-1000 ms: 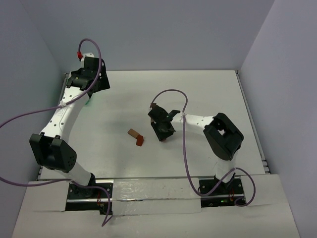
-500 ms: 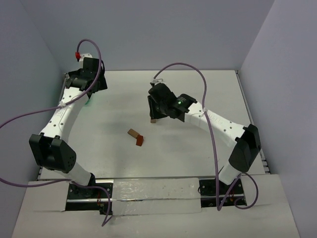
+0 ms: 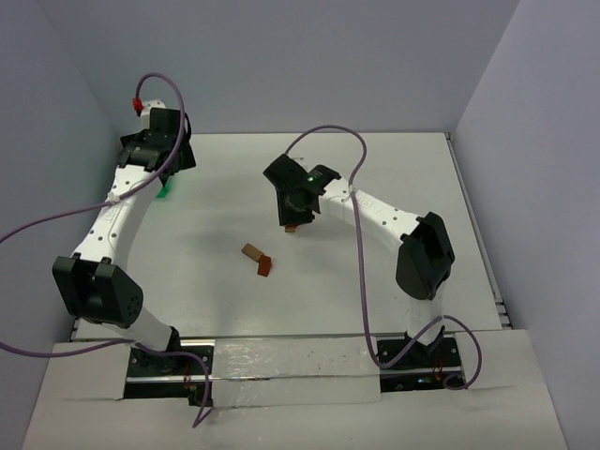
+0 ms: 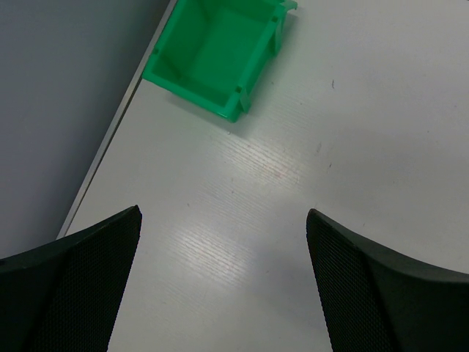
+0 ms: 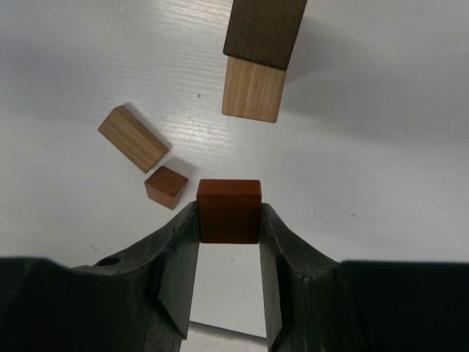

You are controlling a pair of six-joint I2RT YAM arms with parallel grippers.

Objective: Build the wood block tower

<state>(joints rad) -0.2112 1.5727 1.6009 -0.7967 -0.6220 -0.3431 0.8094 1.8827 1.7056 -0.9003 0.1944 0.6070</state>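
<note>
- Upper left of the overhead view: the left claw (image 4: 220, 242) is hanging spread wide and empty over the desk (image 3: 403, 169). It is just short of the green bin (image 4: 198, 88) and well apart from every block.
- Left of centre in the right wrist view: a loose tan block (image 5: 133, 138) and a smaller reddish-brown block (image 5: 165, 186) are lying on the desk, their corners nearly touching.
- Centre of that view: the right claw (image 5: 229, 216) is pinching the held red-brown block (image 5: 229, 202) by two opposite side faces.
- Upper centre, slightly right: the wood block tower (image 5: 256, 66), a dark brown block stacked on a tan one, is standing ahead of the right claw toward the top edge. Its long axis is running up the frame, and the right arm is by far the nearer.
- Compared with the overhead view a second ago, the right claw is now sitting higher and further left, and its elbow is almost where it was. The two loose blocks are lying where they were.
</note>
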